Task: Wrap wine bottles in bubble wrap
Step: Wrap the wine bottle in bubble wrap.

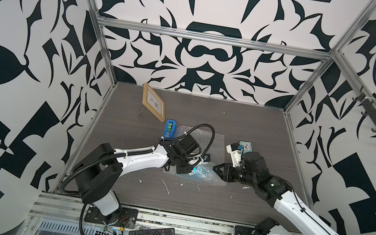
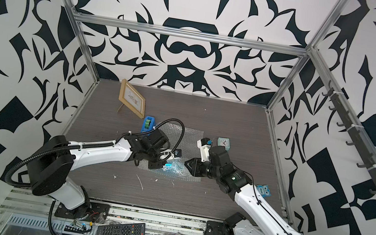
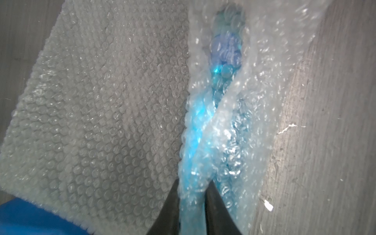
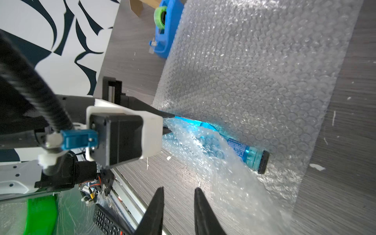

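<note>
Bottle (image 4: 247,149) lying on its side on bubble wrap (image 4: 254,71), sheet edge folded partly over body, black cap end exposed. Left gripper (image 3: 192,183) clamped on blue-tinted wrap fold at base end. Right gripper (image 4: 179,189) jaws apart, empty, over sheet edge

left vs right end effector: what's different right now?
The left end effector is clamped on the bubble wrap folded over the bottle; the right end effector grips nothing. The left's jaws press into the wrap; the right's stand apart over the wrap's edge. Both have black tapered fingers.
</note>
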`<action>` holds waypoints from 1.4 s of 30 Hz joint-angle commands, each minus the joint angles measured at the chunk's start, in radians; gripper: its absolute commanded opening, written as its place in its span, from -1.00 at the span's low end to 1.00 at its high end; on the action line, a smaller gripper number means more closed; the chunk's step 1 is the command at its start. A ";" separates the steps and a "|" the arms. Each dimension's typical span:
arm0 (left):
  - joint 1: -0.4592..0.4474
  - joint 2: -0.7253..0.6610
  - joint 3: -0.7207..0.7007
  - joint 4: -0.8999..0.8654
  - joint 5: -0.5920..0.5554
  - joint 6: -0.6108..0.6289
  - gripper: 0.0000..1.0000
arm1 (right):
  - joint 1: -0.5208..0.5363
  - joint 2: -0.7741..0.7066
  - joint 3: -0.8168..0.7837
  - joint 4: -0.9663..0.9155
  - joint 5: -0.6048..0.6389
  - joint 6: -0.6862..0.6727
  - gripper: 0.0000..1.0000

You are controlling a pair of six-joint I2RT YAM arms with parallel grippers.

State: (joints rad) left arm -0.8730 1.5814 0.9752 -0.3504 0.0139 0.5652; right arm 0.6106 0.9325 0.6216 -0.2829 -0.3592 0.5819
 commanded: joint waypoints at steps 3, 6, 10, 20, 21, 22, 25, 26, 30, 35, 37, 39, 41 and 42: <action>0.018 0.013 -0.016 -0.084 0.062 -0.022 -0.53 | 0.065 0.098 -0.036 0.147 0.028 0.060 -0.45; 0.022 0.012 -0.014 -0.090 0.069 -0.024 -0.53 | 0.096 0.189 -0.005 0.196 0.028 0.048 -0.46; 0.030 0.015 -0.009 -0.093 0.086 -0.038 -0.52 | 0.106 0.300 0.028 0.245 0.015 0.009 -0.46; 0.032 0.002 -0.009 -0.099 0.084 -0.036 -0.31 | 0.106 0.483 0.111 0.264 0.102 -0.052 -0.52; 0.032 -0.002 -0.008 -0.099 0.083 -0.036 -0.27 | 0.106 0.494 0.114 0.267 0.103 -0.054 -0.52; 0.032 -0.006 -0.008 -0.099 0.081 -0.033 -0.23 | 0.106 0.505 0.116 0.272 0.100 -0.055 -0.52; 0.037 -0.015 -0.001 -0.098 0.077 -0.026 -0.12 | 0.106 0.540 0.118 0.283 0.098 -0.063 -0.52; 0.038 -0.019 0.001 -0.100 0.076 -0.025 -0.08 | 0.106 0.551 0.119 0.283 0.098 -0.067 -0.52; 0.048 -0.054 0.015 -0.115 0.072 -0.012 0.04 | 0.106 0.586 0.128 0.270 0.096 -0.077 -0.52; 0.071 -0.141 0.034 -0.143 0.061 0.007 0.15 | 0.106 0.593 0.132 0.256 0.095 -0.082 -0.52; 0.080 -0.185 0.034 -0.146 0.051 0.017 0.17 | 0.106 0.593 0.132 0.247 0.097 -0.084 -0.52; 0.080 -0.223 0.027 -0.148 0.041 0.028 0.18 | 0.106 0.593 0.132 0.238 0.100 -0.086 -0.52; 0.081 -0.260 0.007 -0.145 0.063 0.043 0.13 | 0.106 0.592 0.129 0.229 0.110 -0.085 -0.52; 0.081 -0.276 -0.010 -0.142 0.084 0.062 0.08 | 0.106 0.592 0.127 0.226 0.115 -0.085 -0.51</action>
State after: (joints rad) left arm -0.7971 1.3476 0.9775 -0.4545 0.0532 0.5755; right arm 0.7132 1.5139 0.7441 0.0250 -0.2718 0.5083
